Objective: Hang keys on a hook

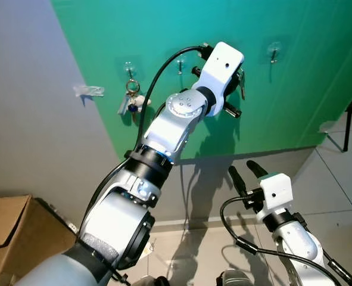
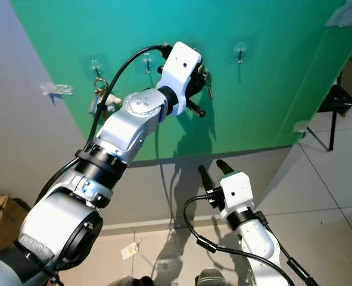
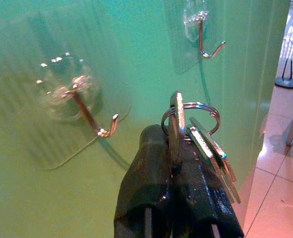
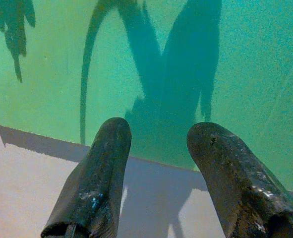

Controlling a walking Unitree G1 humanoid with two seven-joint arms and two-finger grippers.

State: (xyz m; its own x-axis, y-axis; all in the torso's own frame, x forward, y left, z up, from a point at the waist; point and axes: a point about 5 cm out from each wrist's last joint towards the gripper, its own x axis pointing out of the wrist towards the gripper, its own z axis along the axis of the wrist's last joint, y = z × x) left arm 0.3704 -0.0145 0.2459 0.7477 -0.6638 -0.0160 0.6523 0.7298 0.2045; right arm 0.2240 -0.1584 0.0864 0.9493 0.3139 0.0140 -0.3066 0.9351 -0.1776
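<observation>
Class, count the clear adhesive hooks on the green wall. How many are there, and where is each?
3. The left hook holds a key bunch, the middle hook is beside the left gripper, and the right hook is bare. The arm may hide others.

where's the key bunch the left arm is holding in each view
Left eye: key bunch by the left wrist housing, upper centre.
Right eye: beside the same housing.
Left wrist: ring and keys pinched in the shut jaws.
Right wrist: none; green wall and shadows.
Shared landmark: the empty hook.
</observation>
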